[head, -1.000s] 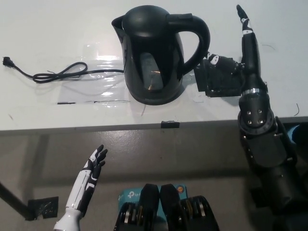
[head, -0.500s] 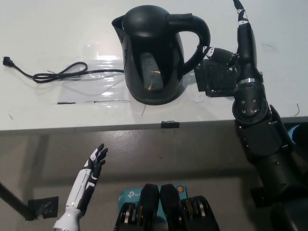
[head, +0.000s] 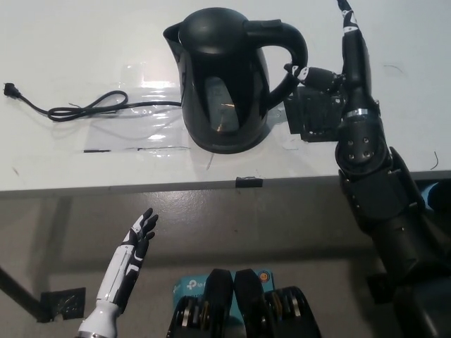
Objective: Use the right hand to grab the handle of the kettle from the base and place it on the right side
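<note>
Kettle handle (head: 292, 53), a glossy black loop, lies just left of the open black right hand (head: 331, 84), which holds nothing. Black plastic kettle (head: 225, 84) stands on the white table (head: 84, 42). White left hand (head: 134, 250) rests low, fingers apart.
</note>
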`<state>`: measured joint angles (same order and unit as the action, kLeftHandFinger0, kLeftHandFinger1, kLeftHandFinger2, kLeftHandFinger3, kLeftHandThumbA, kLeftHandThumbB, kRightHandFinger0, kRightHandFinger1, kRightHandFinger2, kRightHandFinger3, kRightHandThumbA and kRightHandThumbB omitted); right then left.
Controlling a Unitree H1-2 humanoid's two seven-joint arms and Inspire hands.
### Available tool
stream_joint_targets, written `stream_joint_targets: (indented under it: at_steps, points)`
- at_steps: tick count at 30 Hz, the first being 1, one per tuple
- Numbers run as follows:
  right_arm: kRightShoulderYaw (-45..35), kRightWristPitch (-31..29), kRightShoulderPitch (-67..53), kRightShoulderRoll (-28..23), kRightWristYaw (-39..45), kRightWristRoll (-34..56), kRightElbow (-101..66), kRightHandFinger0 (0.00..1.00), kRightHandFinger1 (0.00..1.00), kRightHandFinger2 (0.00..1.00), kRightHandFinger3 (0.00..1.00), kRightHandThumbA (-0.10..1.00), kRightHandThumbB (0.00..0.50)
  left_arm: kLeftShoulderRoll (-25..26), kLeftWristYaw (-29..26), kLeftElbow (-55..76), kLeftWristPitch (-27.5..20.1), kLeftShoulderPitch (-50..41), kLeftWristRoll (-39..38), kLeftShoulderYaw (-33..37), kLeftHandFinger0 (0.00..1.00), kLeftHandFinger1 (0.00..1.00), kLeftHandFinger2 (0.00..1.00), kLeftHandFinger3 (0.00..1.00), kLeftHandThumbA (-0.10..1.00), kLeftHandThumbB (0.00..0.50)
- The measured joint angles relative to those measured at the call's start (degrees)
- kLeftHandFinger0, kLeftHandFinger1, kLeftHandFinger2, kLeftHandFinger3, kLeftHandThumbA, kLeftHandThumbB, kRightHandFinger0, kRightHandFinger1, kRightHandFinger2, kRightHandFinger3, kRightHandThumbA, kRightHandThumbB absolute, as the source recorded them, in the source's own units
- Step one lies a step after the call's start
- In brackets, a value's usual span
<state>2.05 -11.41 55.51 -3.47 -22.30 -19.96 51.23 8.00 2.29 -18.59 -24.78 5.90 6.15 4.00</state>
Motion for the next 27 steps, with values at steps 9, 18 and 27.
stream_joint_targets:
  at_steps: [9, 18, 27]
  points:
    - [0.94, -0.25, 2.81, 0.18, -0.84, 0.02, 6.49, 1.0, 1.0, 1.0, 1.0, 1.0, 0.294, -0.01, 0.0, 0.02, 0.0, 0.02, -0.03, -0.01, 1.0, 1.0, 1.0, 1.0, 1.0, 0.5]
    - [1.69, -0.83, 5.89, 0.66, -1.6, 0.19, 11.95, 1.0, 1.0, 1.0, 1.0, 1.0, 0.315, 0.0, 0.01, 0.21, 0.0, 0.08, -0.02, -0.01, 1.0, 1.0, 1.0, 1.0, 1.0, 0.5]
    - [2.52, -1.65, 7.31, 1.25, -2.55, 0.35, 14.97, 1.0, 1.0, 1.0, 1.0, 1.0, 0.283, 0.01, 0.01, 0.25, 0.0, 0.11, -0.05, -0.01, 1.0, 1.0, 1.0, 1.0, 1.0, 0.5]
